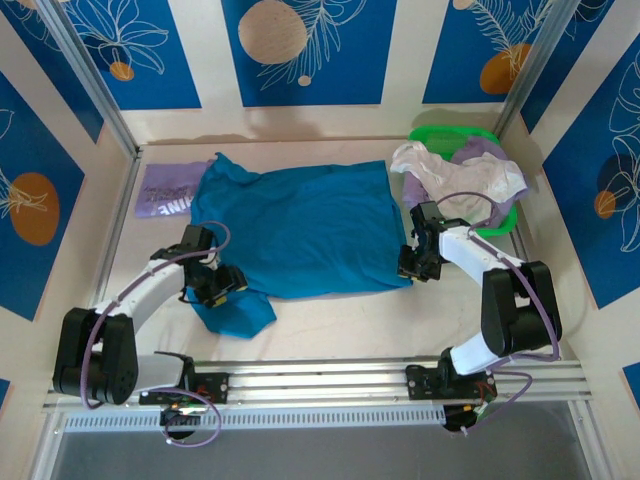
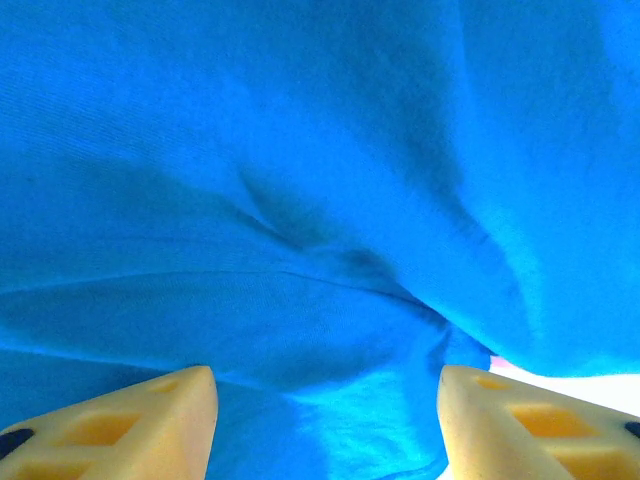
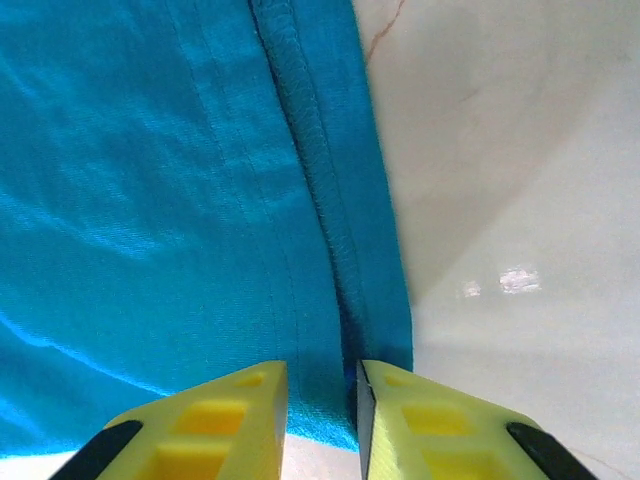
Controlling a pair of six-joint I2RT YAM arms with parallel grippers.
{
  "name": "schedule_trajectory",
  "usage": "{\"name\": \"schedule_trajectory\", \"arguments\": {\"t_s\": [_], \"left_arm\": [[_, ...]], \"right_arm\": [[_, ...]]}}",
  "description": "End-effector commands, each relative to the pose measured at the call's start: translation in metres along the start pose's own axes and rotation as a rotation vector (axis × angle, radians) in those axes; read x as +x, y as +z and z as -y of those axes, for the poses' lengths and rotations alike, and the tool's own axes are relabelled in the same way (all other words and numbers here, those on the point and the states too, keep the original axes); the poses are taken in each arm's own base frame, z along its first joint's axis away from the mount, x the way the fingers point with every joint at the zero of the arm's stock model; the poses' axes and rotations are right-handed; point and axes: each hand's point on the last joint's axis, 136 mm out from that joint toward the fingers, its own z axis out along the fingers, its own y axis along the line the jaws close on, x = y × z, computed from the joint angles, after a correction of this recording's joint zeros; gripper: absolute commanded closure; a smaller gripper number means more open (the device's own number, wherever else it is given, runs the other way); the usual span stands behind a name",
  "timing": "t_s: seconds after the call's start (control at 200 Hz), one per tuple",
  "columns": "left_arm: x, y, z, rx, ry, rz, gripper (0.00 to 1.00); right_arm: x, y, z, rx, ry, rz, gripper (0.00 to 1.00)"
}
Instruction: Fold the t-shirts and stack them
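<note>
Right pincer point(image 3: 322, 378) is closed down to a narrow gap on the hem of the teal t-shirt point(image 1: 300, 225) at its near right corner. Left pincer point(image 2: 325, 385) is wide apart over bunched cloth at the near left corner, gripping nothing. Shirt lies spread on the worktop point(image 1: 340, 325).

The pale table point(image 1: 330, 325) carries a teal tee point(image 1: 300, 230) spread flat across its middle, a purple tee point(image 1: 165, 190) with white lettering touching it at far left, and a green basket point(image 1: 440, 135) in the far right corner.
</note>
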Motion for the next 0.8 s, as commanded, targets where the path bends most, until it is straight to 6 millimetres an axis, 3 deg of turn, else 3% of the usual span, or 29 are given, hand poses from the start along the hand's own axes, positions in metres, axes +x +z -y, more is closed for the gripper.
{"name": "schedule_trajectory", "arguments": {"t_s": [0.0,0.65,0.795], "left_arm": [[0.006,0.006,-0.007,-0.031,-0.002,-0.018,0.40],[0.008,0.010,-0.011,-0.039,-0.005,-0.029,0.39],[0.009,0.011,-0.012,-0.043,-0.007,-0.033,0.40]], "right_arm": [[-0.002,-0.001,-0.005,-0.022,-0.007,-0.001,0.76],[0.016,0.000,-0.004,0.016,-0.007,-0.043,0.74],[0.015,-0.001,-0.001,0.038,-0.009,-0.034,0.83]]}}
